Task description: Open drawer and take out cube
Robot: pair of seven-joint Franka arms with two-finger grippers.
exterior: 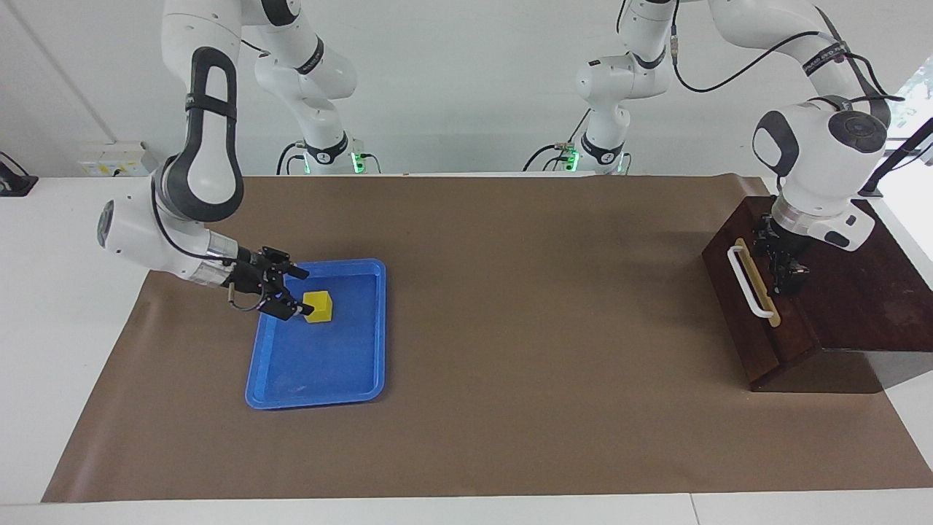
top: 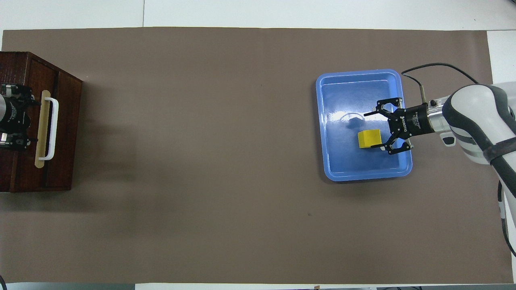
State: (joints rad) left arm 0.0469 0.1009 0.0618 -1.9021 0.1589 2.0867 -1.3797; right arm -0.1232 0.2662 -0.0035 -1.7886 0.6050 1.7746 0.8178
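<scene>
Drawer (exterior: 758, 292) sits closed at the left arm's end, left gripper (exterior: 783, 273) over it, fingers open. In the blue tray (exterior: 364, 379), the cube (exterior: 318, 306) rests beside the right gripper (exterior: 299, 292), fingers spread; withdraw straight, avoiding a nudge.

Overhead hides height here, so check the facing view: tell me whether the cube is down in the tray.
Observer: The cube rests on the floor of the tray.
Operator: Give me the right gripper's height.
Observer: The right gripper hangs clear of the tray floor, with its jaws open and one fingertip at the cube's side.
Operator: Now the left gripper. I see only its edge.
Observer: The left gripper points down at the top of the cabinet, just above the drawer front. It is not holding the handle.
</scene>
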